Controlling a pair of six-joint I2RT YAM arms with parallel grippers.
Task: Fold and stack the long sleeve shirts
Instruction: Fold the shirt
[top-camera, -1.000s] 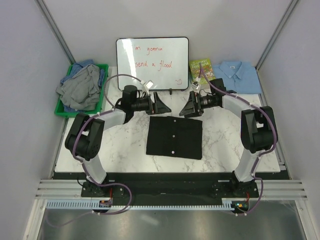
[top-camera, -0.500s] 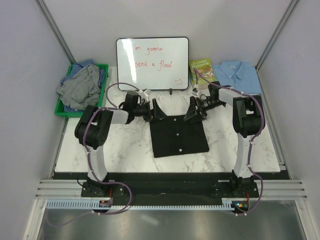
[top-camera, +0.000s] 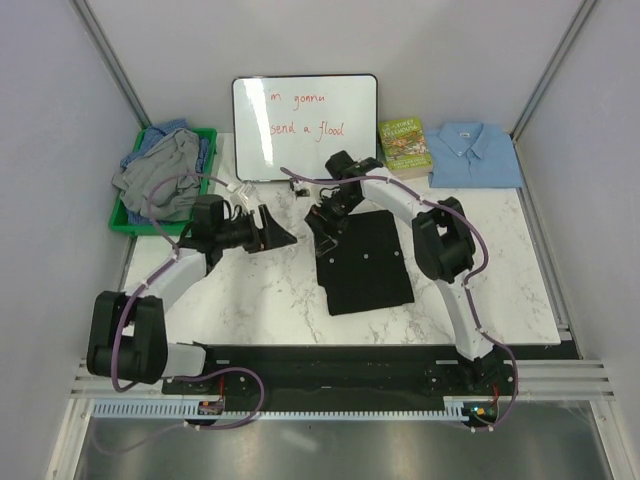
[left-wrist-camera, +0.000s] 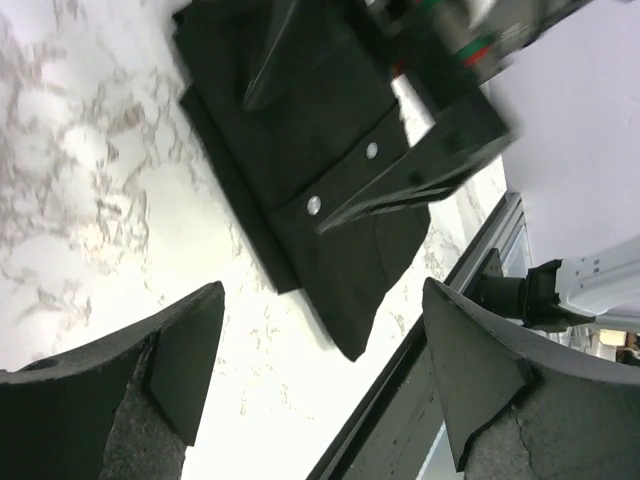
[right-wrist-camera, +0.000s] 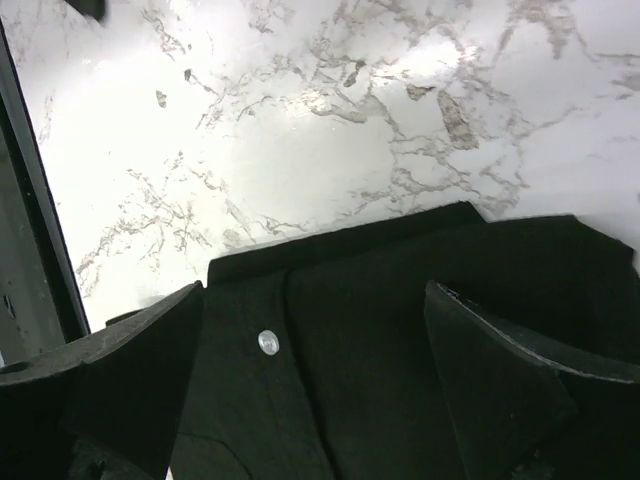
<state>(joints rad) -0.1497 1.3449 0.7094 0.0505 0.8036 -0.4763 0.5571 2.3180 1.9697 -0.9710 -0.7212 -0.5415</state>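
shows a folded black shirt (top-camera: 368, 262) lying askew on the marble table (top-camera: 250, 290). finds the right gripper (top-camera: 325, 222) low over the shirt's far left corner, contact unclear. finds the left gripper (top-camera: 275, 233) near on the left, spread wide, off the cloth. lines up along the back, left to right: green bin (top-camera: 210, 170) heaped with a grey shirt (top-camera: 165, 178) and blue cloth (top-camera: 165, 130), whiteboard (top-camera: 305, 127), book (top-camera: 405, 145), folded light blue shirt (top-camera: 475, 155).

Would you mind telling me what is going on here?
Two robot arms are folding shirts. The folded black shirt lies mid-table; the right gripper hangs open over its far left corner, while the left gripper is open beside it. One light blue shirt lies folded; others wait in the green bin.
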